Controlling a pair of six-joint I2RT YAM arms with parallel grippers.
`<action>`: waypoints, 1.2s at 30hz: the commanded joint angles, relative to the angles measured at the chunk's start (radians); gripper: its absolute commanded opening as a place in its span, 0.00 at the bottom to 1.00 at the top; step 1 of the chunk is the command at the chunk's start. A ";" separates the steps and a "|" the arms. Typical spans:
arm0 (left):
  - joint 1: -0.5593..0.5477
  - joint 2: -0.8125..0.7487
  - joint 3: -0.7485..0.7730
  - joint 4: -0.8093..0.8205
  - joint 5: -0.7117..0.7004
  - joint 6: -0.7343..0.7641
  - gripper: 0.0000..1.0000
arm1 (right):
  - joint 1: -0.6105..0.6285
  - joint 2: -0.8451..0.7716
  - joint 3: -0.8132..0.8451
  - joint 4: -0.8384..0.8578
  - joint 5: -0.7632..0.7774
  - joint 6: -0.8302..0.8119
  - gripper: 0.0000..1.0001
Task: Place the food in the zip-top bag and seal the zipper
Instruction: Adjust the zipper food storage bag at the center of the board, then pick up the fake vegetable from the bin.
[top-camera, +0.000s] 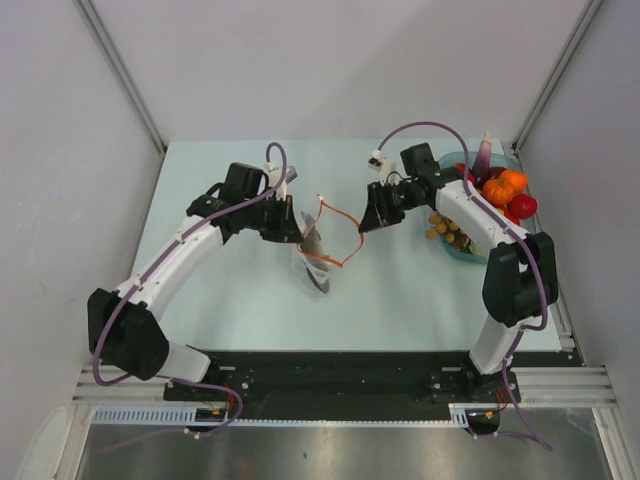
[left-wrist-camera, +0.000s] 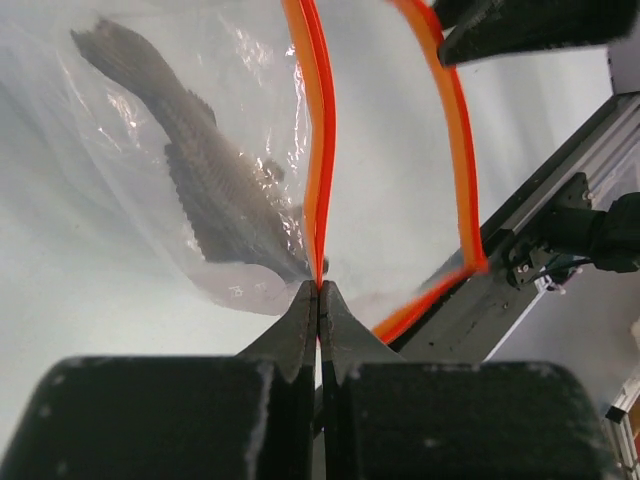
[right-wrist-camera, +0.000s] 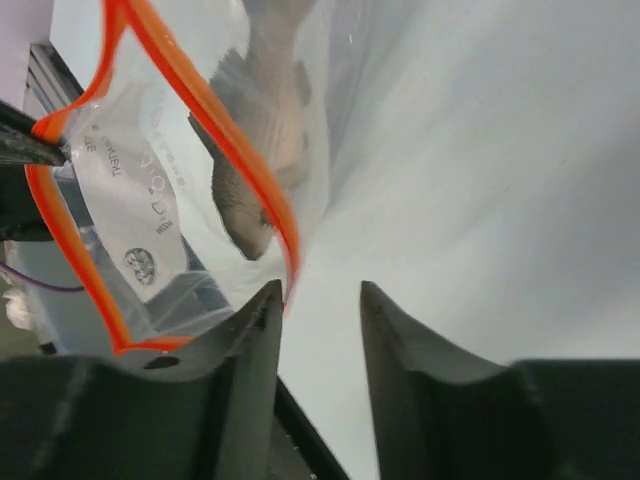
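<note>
The zip-top bag (top-camera: 313, 262) hangs in the middle of the table with its mouth held open. A grey fish-shaped toy (left-wrist-camera: 220, 200) lies inside it. My left gripper (left-wrist-camera: 319, 290) is shut on the orange-red zipper (left-wrist-camera: 322, 130) at one end of the mouth. My right gripper (right-wrist-camera: 320, 290) is open. The other side of the zipper (right-wrist-camera: 285, 225) sits just beside its left fingertip, not between the jaws. In the top view the right gripper (top-camera: 368, 222) faces the left gripper (top-camera: 297, 228) across the zipper loop (top-camera: 345, 240). The food (top-camera: 497, 190) is piled in the blue tray.
The blue tray (top-camera: 462, 257) stands at the right edge of the table, beside the right arm. It holds orange, red, purple (top-camera: 483, 155) and brownish (top-camera: 445, 228) toys. White walls close in the table on three sides.
</note>
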 joint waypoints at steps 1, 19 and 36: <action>0.005 -0.022 0.056 0.077 0.066 -0.036 0.00 | -0.060 -0.109 0.077 -0.001 -0.019 -0.048 0.52; 0.014 0.002 0.025 0.126 0.078 -0.045 0.00 | -0.493 0.010 0.359 -0.138 0.370 -0.374 1.00; 0.023 0.036 0.056 0.122 0.080 -0.036 0.00 | -0.320 0.227 0.353 -0.101 0.616 -0.549 1.00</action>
